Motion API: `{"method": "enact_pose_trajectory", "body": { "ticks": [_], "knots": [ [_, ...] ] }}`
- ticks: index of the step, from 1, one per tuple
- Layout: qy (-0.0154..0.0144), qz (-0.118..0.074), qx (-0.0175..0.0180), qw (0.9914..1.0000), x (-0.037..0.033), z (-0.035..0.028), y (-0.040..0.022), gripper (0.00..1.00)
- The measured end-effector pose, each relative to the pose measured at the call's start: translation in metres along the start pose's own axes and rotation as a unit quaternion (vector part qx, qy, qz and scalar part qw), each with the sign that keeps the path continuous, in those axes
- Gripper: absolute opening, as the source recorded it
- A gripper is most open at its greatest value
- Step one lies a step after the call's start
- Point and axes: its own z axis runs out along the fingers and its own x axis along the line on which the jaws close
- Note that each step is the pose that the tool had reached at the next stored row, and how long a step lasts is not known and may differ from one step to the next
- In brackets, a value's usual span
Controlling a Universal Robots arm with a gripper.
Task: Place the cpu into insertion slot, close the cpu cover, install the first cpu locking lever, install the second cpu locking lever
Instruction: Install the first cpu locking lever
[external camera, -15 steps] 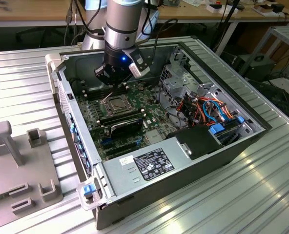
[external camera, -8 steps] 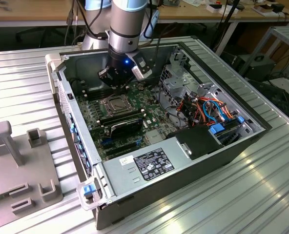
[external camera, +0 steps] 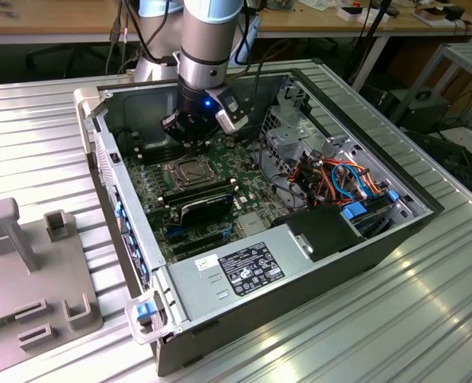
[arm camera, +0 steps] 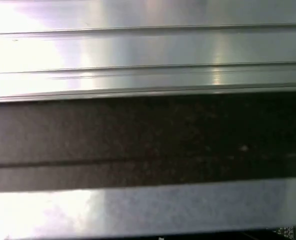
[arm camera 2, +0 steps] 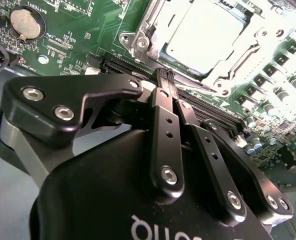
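off at the exterior view's left, a grey fixture (external camera: 29, 271) stands on the ribbed tabletop (external camera: 427, 319), probably a rest for parts kept within the arm's reach. just beside it the case (external camera: 300, 311) lies on its side with the panel off. that turns the board (external camera: 152, 187) face up, so the arm (external camera: 208, 48) can come straight down on it.

near the middle of the board you have the slot (external camera: 190, 170), and the hand (external camera: 192, 136) hangs close above its far edge. in the second wrist view the cpu (arm camera 2: 208, 35) lies flat inside the slot, its pale metal top showing. the cover (arm camera 2: 219, 76) looks to be folded down around it like a frame, so the first two steps seem done. you cannot tell from here whether either lever is latched.

the hand (arm camera 2: 166, 82) is clenched. its two black fingers (arm camera 2: 164, 120) meet at the tips with nothing between them, and the tips sit just off the cover's far edge, not clearly touching. a closed tip like that suits pushing a thin part more than grasping one.

the memory slots (external camera: 208, 199) run along both sides of the slot, in front and behind, with the power supply (external camera: 252, 267) in front. the coloured cables (external camera: 344, 179) are bunched at the case's right end, well apart from the hand.
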Motion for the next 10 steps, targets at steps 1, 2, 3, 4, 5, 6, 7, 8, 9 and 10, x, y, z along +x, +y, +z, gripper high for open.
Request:
{"method": "enact_pose_trajectory", "body": {
  "ticks": [1,2,3,4,5,6,7,8,9,10],
  "knots": [
    [-0.0001,0.0,0.0,1.0,-0.0003,0.0003,0.0,0.11],
    [-0.0001,0.0,0.0,1.0,-0.0006,0.0005,0.0,0.11],
    [-0.0001,0.0,0.0001,1.0,-0.001,0.0007,0.0,0.11],
    [-0.0001,0.0,0.0,1.0,-0.0013,0.0009,0.0,0.11],
    [-0.0002,0.0,0.0001,1.0,-0.0021,0.0012,0.0001,0.11],
    [-0.0002,0.0,-0.0001,1.0,-0.0026,0.0016,0.0001,0.11],
    [-0.0002,0.0,0.0,1.0,-0.003,0.0021,0.0001,0.11],
    [-0.0002,0.0,0.0001,1.0,-0.0031,0.0024,0.0001,0.11],
    [-0.0002,0.0,0.0001,1.0,-0.0031,0.0029,0.0,0.11],
    [-0.0002,0.0,0.0,1.0,-0.0031,0.0034,0.0,0.11]
  ]
}}
